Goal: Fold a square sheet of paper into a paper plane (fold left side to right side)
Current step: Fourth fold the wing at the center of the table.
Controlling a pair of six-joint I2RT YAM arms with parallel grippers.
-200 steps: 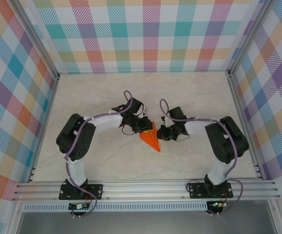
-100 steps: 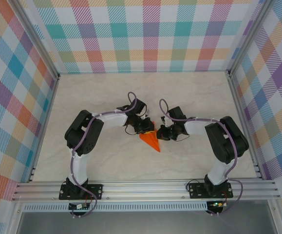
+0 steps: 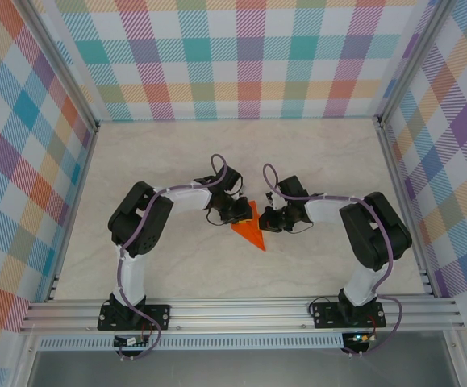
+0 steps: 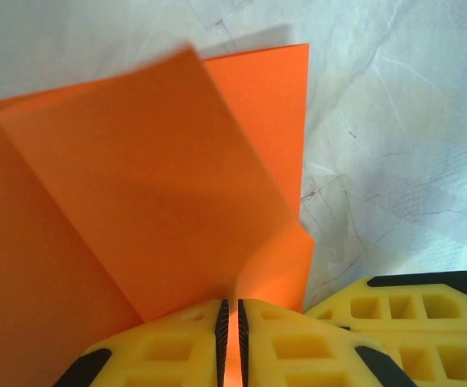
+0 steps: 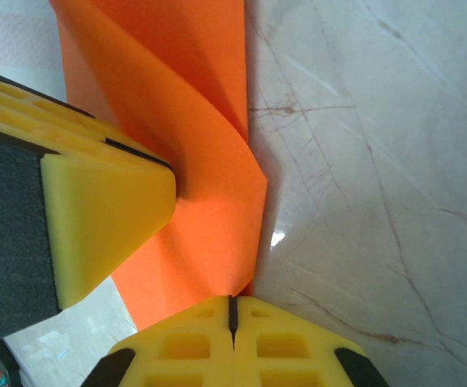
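Pinching the paper plane (image 3: pixel 252 233): right gripper; left gripper only pressing on it.

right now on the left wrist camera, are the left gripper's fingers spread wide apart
No, the yellow fingers of the left gripper stand almost together, pressing on a raised flap of the orange paper with a thin slit between them.

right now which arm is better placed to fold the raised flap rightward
Left: the left gripper presses on a raised flap of the orange paper, while the right gripper sits shut at its edge, likely pinning it.
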